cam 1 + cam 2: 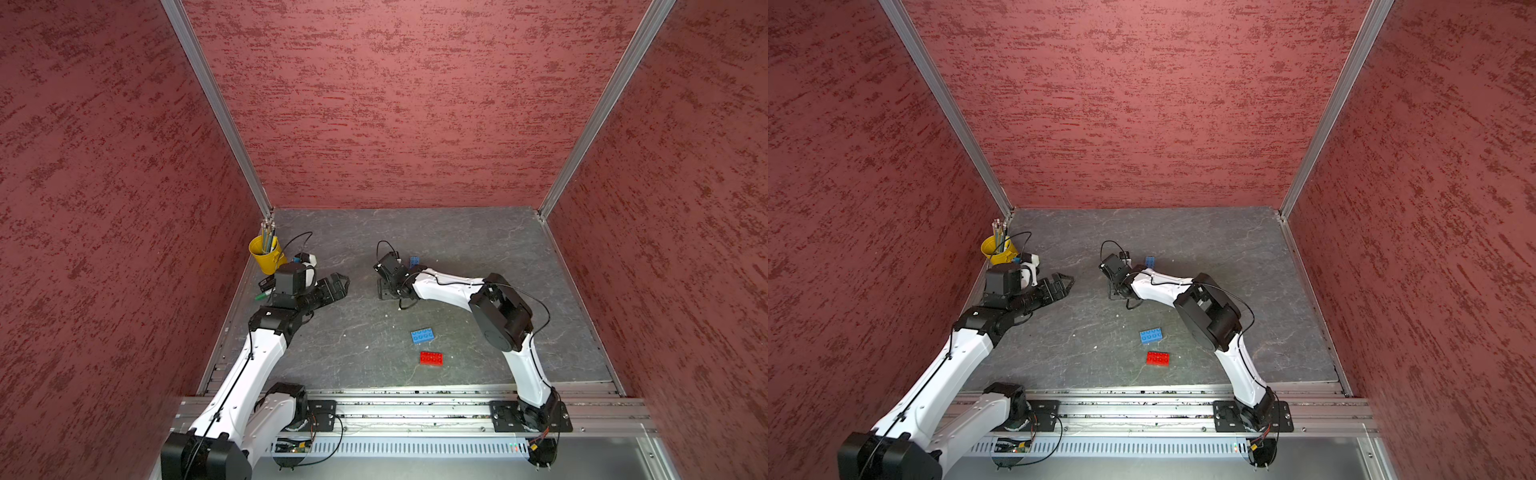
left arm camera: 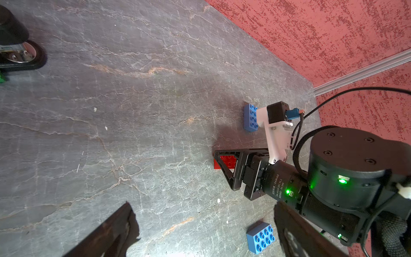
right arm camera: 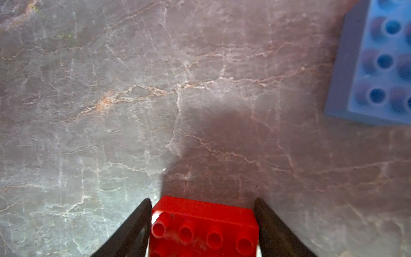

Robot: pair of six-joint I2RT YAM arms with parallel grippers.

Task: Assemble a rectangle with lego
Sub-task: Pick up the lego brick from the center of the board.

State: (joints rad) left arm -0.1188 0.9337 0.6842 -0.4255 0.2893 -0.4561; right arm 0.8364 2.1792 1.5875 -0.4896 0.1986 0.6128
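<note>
The right gripper (image 3: 202,200) jaws close around 1 red brick (image 3: 204,231) on the counter (image 3: 133,111); the left gripper (image 1: 338,280) jaws stand released.

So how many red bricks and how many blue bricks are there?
Red bricks: 2 (loose red brick, red brick between the right gripper jaws)
Blue bricks: 2 (near blue brick, far blue brick)
Total: 4
</note>
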